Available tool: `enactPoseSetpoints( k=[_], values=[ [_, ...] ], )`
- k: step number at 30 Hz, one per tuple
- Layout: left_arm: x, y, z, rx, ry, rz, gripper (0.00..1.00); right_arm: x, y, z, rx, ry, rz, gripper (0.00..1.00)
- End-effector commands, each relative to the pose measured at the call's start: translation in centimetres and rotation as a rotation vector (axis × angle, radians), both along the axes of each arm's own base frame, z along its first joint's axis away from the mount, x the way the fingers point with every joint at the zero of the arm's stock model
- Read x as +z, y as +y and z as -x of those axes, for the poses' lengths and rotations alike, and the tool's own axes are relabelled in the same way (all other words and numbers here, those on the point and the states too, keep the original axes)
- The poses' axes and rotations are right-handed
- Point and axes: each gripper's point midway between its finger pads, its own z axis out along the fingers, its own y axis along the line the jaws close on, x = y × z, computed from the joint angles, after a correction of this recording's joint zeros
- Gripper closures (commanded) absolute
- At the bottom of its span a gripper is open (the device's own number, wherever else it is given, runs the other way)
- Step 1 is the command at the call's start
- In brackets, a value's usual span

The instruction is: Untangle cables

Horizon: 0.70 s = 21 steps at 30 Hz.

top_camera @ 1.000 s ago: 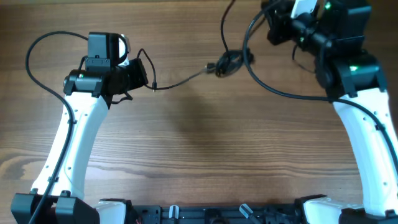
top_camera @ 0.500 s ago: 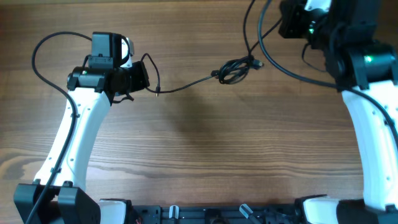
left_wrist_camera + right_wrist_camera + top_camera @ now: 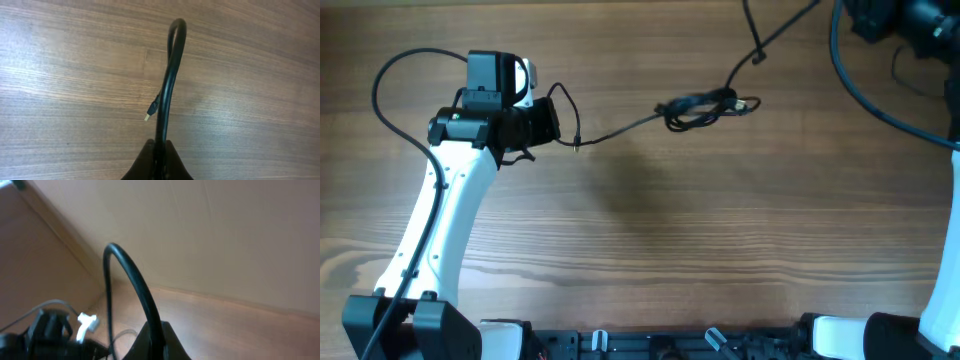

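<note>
Left gripper (image 3: pixel 552 126): at the far left, its fingers are pressing together on one end of the thin black flexible cables (image 3: pixel 698 107), with a small plug (image 3: pixel 148 117) hanging just beside them.
Cables: a single strand is running right to a knotted bunch that is hanging far of centre above the brown wooden table (image 3: pixel 650 240); another strand is climbing toward the far right.
Right gripper (image 3: pixel 156 342): at the far-right corner, it is pinching that strand.
</note>
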Motion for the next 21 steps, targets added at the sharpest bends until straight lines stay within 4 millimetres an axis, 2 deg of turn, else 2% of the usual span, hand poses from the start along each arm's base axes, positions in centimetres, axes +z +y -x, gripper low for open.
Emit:
enactPoseSetpoints(
  k=[1,2,4,5,9,11,13,15,16,17,21],
  values=[
    [0.2,0.4,-0.7,-0.011,-0.025,-0.020,0.96,-2.7,-0.2,-1.0,-0.041,0.074,0.067,0.96],
    [0.3,0.3,-0.8,-0.013,-0.030,-0.016,0.95,-3.7,0.1,-1.1,-0.035,0.104,0.079,0.96],
    [0.5,-0.6,-0.8,-0.055,-0.036,0.022,0.82,-5.6,0.8,-1.3,-0.023,0.163,0.108,0.96],
    [0.8,-1.7,-0.5,-0.122,-0.044,0.057,0.77,-6.4,1.0,-1.4,-0.025,0.192,0.117,0.96],
    [1.6,-4.6,0.3,-0.303,-0.075,0.142,0.41,-9.2,2.4,-1.5,0.014,0.289,0.135,0.96],
    [1.9,-6.2,0.9,-0.397,-0.094,0.157,0.33,-10.7,3.2,-1.4,0.038,0.340,0.140,0.96],
    [2.1,-7.7,1.4,-0.461,-0.104,0.168,0.30,-11.9,3.9,-1.4,0.060,0.379,0.146,0.96],
    [2.2,-10.2,2.3,-0.549,-0.113,0.183,0.30,-12.8,4.4,-1.5,0.074,0.411,0.148,0.96],
    [2.2,-11.1,2.6,-0.574,-0.117,0.183,0.31,-13.0,4.5,-1.6,0.077,0.417,0.148,0.96],
    [2.3,-12.7,3.0,-0.619,-0.129,0.185,0.32,-13.0,4.6,-1.5,0.081,0.418,0.145,0.96],
    [3.1,-16.1,3.3,-0.686,-0.181,0.205,0.34,-12.9,4.7,-1.3,0.093,0.422,0.137,0.96]
  ],
)
